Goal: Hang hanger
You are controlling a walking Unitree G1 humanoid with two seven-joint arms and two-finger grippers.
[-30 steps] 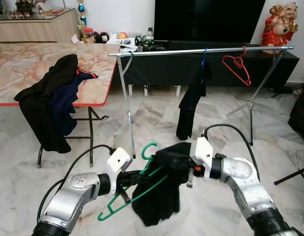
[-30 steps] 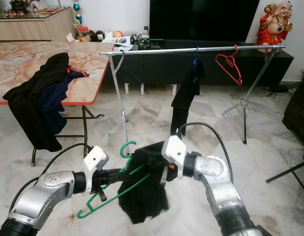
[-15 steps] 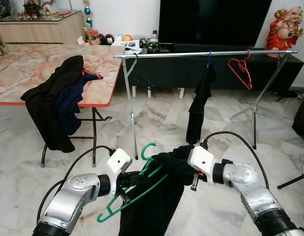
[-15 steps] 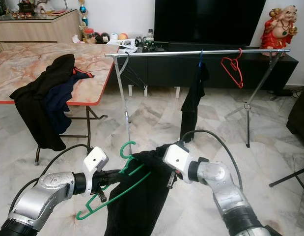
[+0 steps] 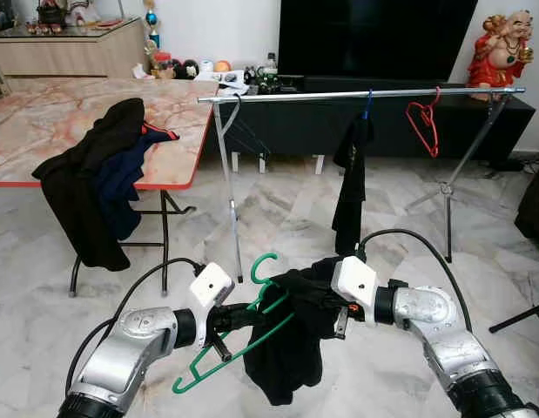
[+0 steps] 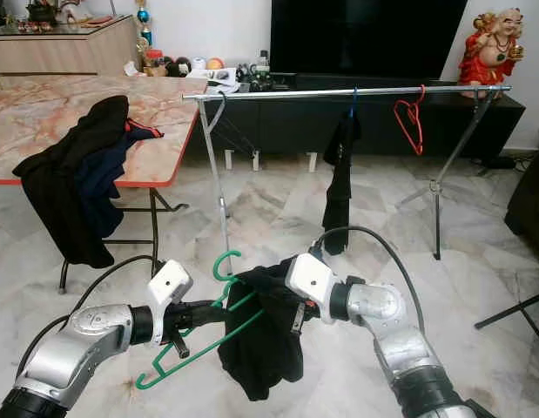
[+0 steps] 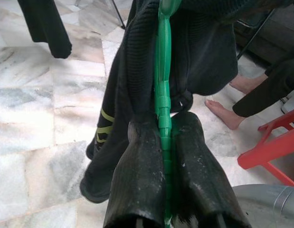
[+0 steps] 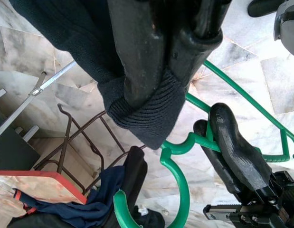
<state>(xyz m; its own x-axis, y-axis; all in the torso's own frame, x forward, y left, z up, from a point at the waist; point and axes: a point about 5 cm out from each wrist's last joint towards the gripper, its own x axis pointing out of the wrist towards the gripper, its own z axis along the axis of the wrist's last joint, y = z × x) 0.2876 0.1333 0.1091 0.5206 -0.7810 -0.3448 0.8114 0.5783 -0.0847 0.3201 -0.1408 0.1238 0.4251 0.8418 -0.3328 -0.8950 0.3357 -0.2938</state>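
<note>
A green plastic hanger (image 5: 267, 300) is held low in front of me, and my left gripper (image 5: 237, 315) is shut on its shoulder bar. The hanger (image 7: 164, 71) runs between the two black fingers (image 7: 139, 180) in the left wrist view. A black knit garment (image 5: 286, 357) drapes over the hanger and hangs below it. My right gripper (image 8: 168, 71) is shut on a fold of this garment (image 8: 142, 114), just right of the green hook (image 8: 177, 180). The metal clothes rail (image 5: 356, 93) stands further ahead, above hanger height.
On the rail hang a red hanger (image 5: 423, 117), a black garment on a blue hanger (image 5: 349, 192) and a dark wire hanger (image 5: 239, 131). A marble-topped table (image 5: 43, 113) with piled clothes (image 5: 86, 192) stands left. A person's bare feet (image 7: 222, 111) and a red stool (image 7: 270, 147) are nearby.
Half a second ago the black garment hung down long below the hanger; now it is gathered up shorter. Both grippers keep their hold. The head view has shifted slightly.
</note>
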